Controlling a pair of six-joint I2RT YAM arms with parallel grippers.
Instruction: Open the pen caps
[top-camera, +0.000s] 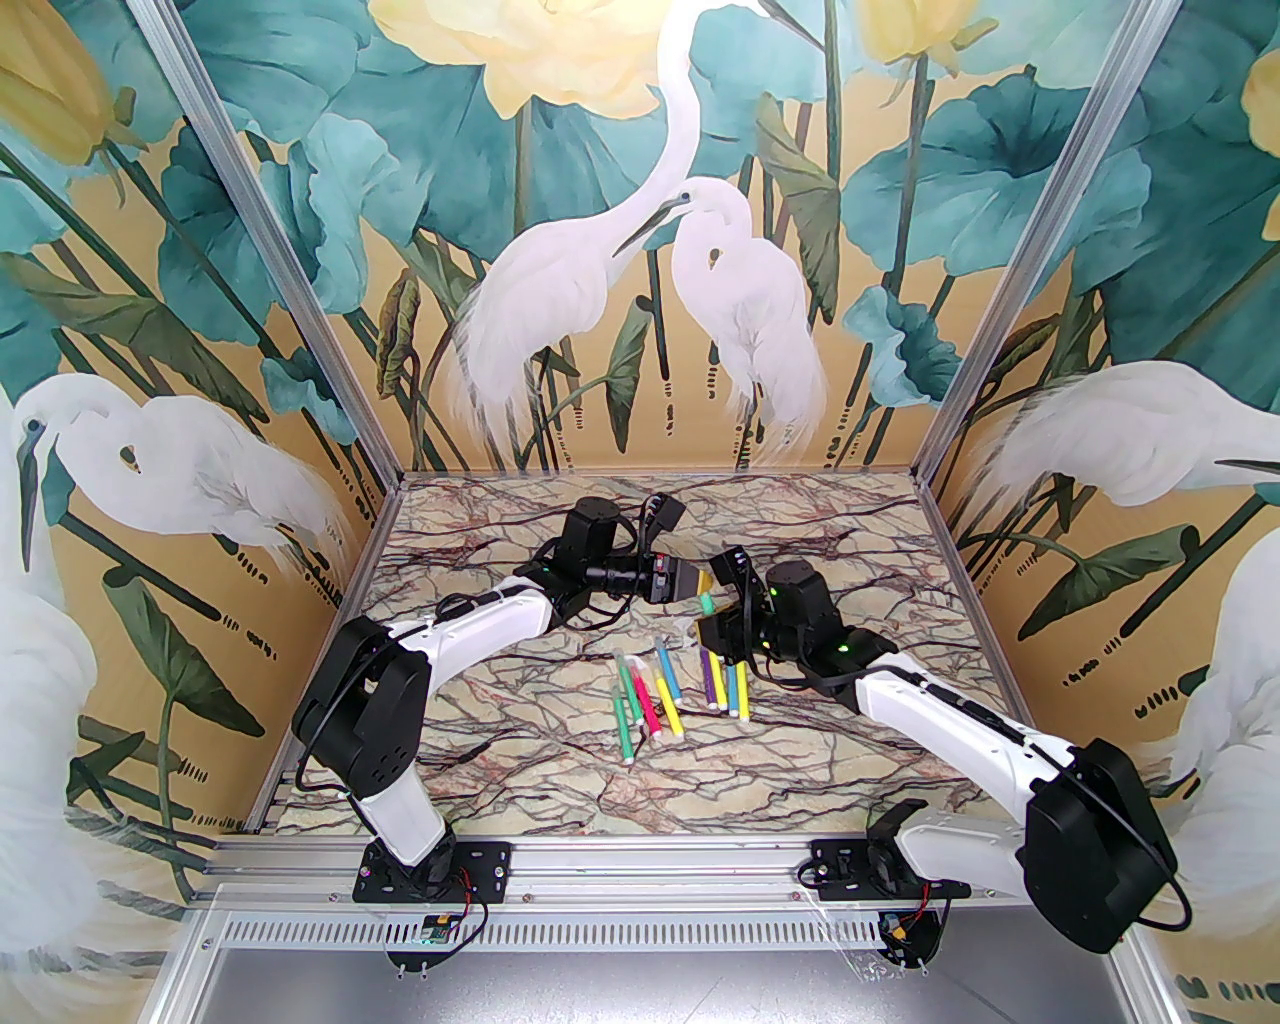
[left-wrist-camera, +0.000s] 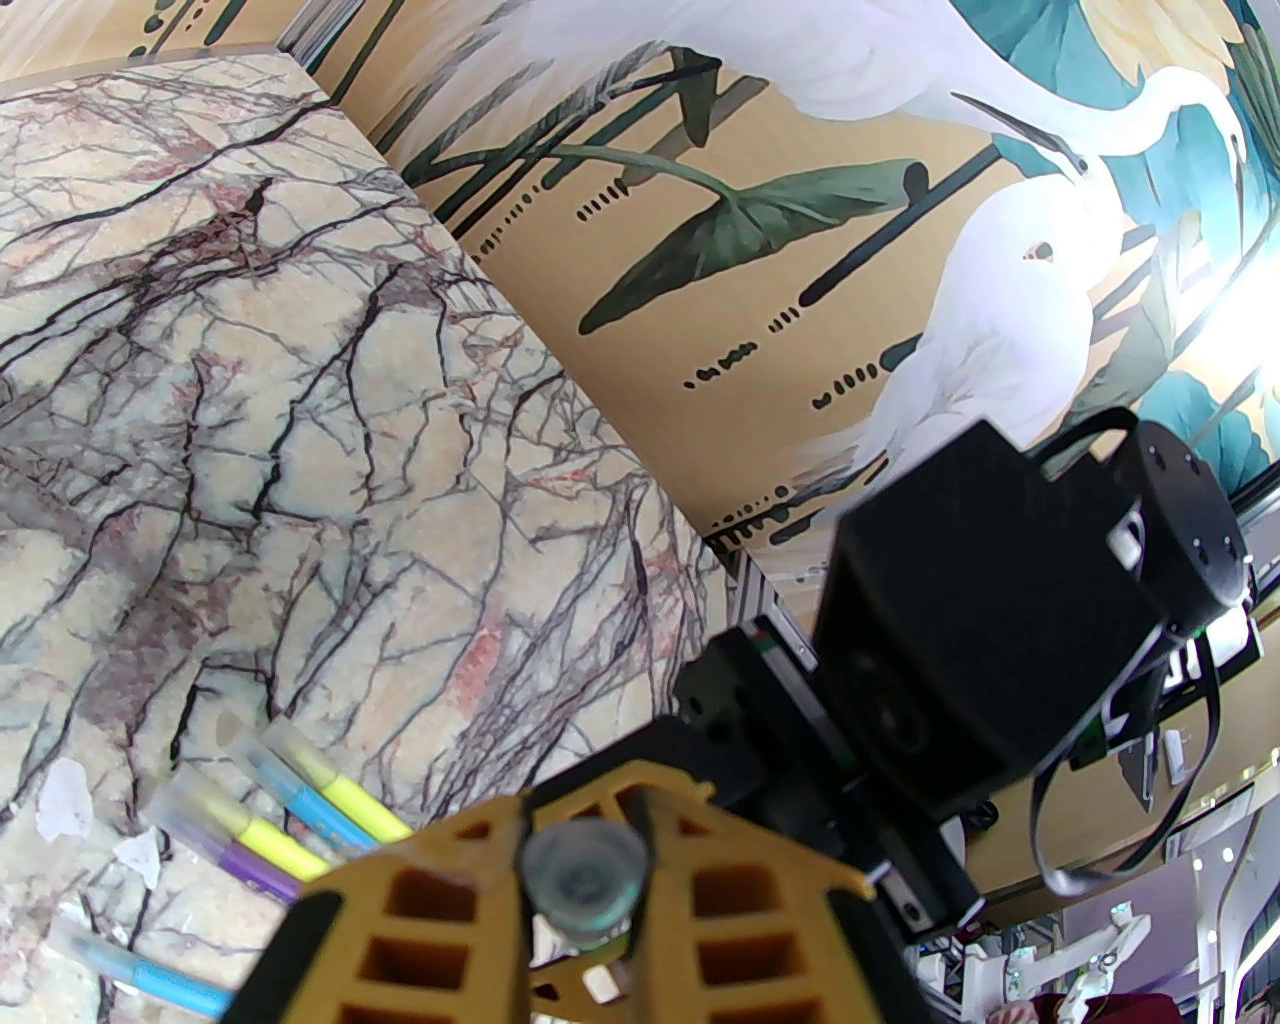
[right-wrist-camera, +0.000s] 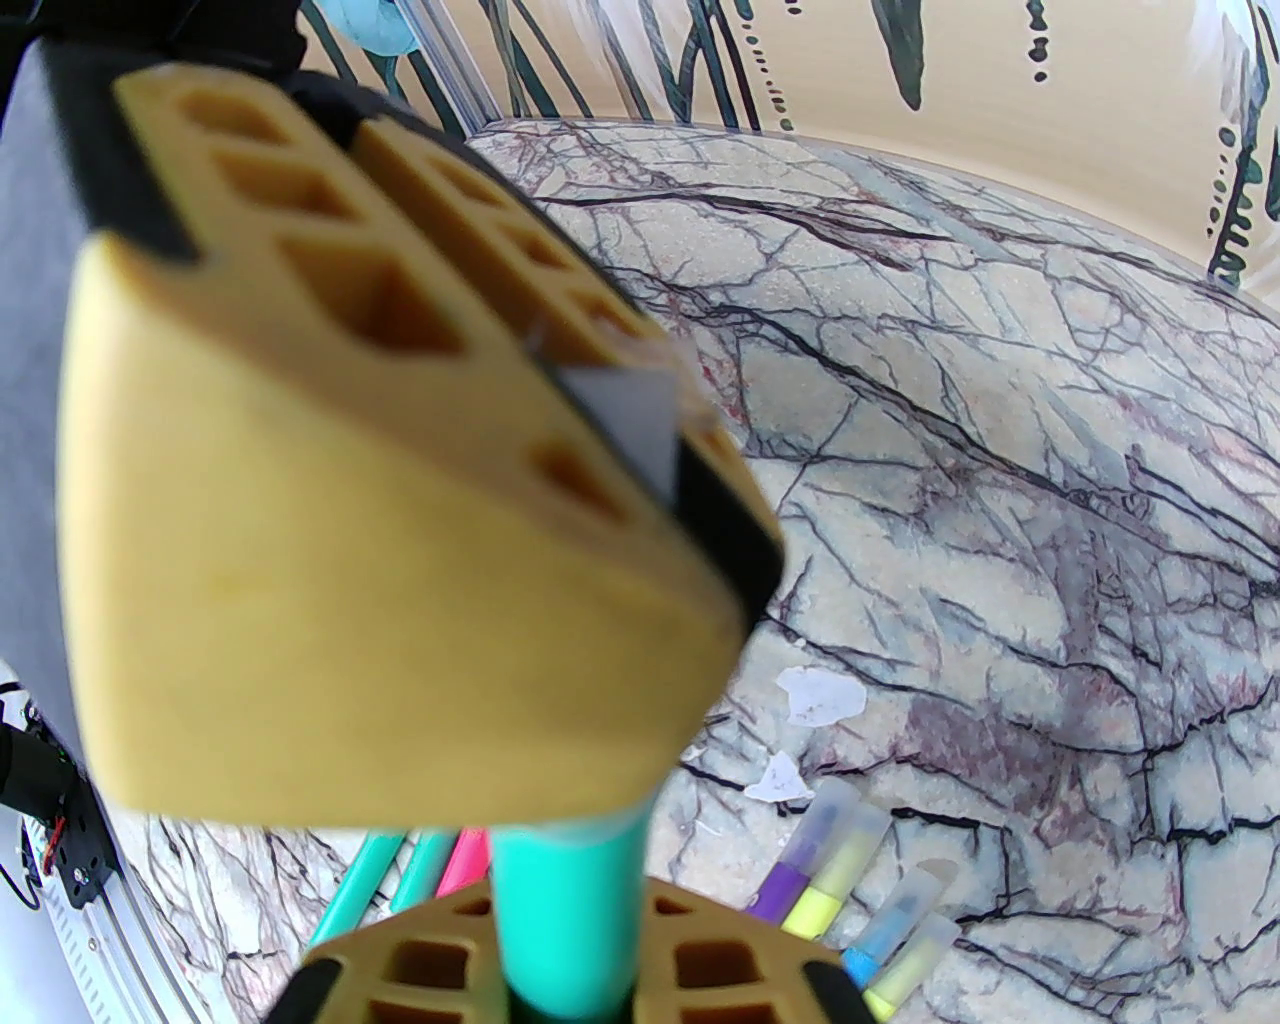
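In the top view a green pen (top-camera: 707, 602) hangs in the air between my two grippers, above the middle of the marble table (top-camera: 500, 720). My left gripper (top-camera: 697, 583) is shut on the pen cap (left-wrist-camera: 585, 880), a clear cap seen end-on between its yellow fingers (left-wrist-camera: 730, 900). My right gripper (top-camera: 713, 620) is shut on the pen's green body (right-wrist-camera: 565, 890), just below the left gripper's yellow fingers (right-wrist-camera: 350, 600), which hide the cap in the right wrist view. Several other capped pens (top-camera: 650, 700) lie on the table below.
The loose pens lie in two groups: green, pink and yellow ones (top-camera: 640, 705), and purple, yellow and blue ones (top-camera: 725, 685). Small white scraps (right-wrist-camera: 820, 695) lie on the marble beside them. Painted walls close the table's back and sides.
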